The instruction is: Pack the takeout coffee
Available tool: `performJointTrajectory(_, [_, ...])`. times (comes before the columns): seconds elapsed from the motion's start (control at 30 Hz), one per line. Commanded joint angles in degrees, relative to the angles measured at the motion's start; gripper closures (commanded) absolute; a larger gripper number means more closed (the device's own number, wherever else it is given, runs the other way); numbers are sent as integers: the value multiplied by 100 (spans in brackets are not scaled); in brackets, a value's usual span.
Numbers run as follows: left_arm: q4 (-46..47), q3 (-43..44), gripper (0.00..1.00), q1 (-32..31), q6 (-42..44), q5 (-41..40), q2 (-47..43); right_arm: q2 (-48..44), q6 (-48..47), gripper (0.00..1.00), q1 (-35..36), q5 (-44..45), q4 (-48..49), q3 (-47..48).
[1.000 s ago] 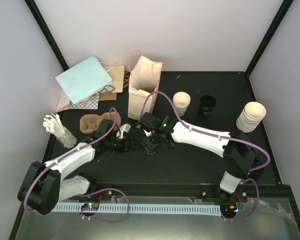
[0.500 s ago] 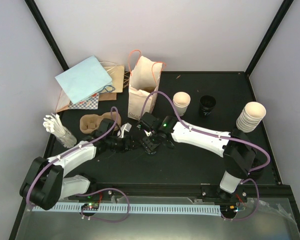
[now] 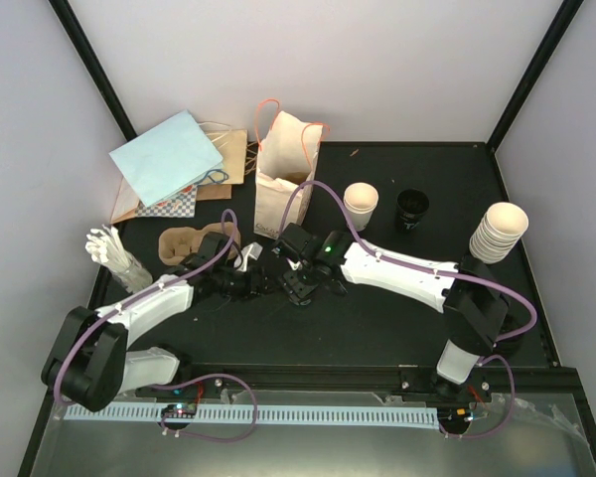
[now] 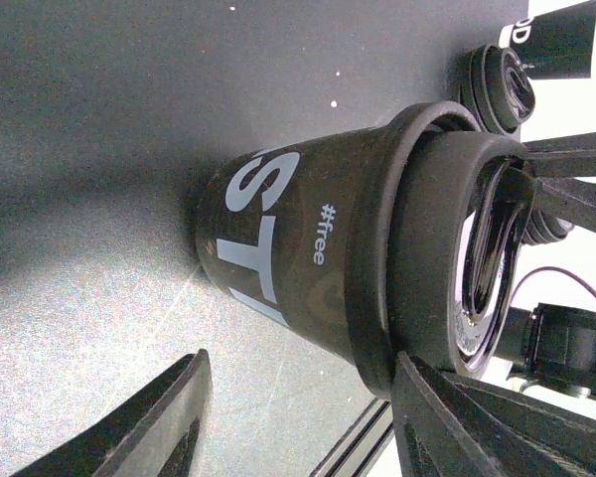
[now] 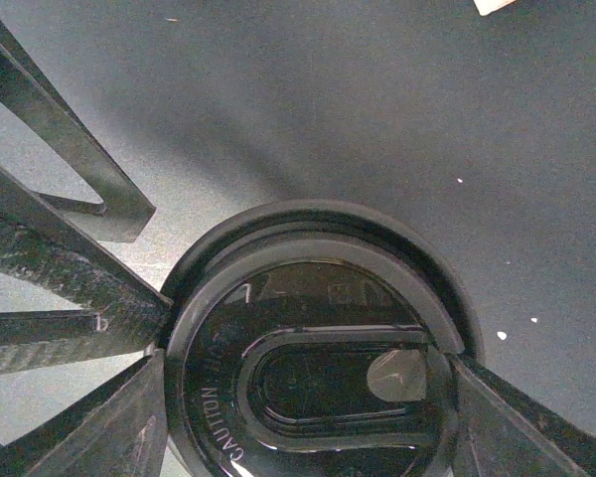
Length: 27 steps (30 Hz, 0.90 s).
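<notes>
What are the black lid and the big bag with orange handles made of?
The lid looks like glossy black plastic: light glints off it and it has raised moulded letters. The bag seems matte cream paper, going by its creases.

Lid (image 5: pixel 313 343) cut off along the right wrist view's bottom edge

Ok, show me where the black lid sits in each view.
Top: centre of the table, almost hidden under the right gripper.
Left wrist: right of centre, the lid capping the dark cup.
Right wrist: lower centre, filling the frame between the fingers.
Shared landmark: the right gripper, which flanks the lid in all three views.
</notes>
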Motion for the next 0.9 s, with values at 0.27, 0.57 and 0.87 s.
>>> performJointTrajectory(0.27, [-680, -273, 48, -48, -330, -1466, 618, 176, 126, 28, 126, 23, 237, -603])
performJointTrajectory(0.57, [-383, -555, 48, -111, -516, -1669, 856, 274, 197, 29, 253, 272, 264, -727])
performJointTrajectory(0.87, [-918, -47, 41, -108, -312, -1391, -162, -92, 323, 29, 146, 309, 265, -641])
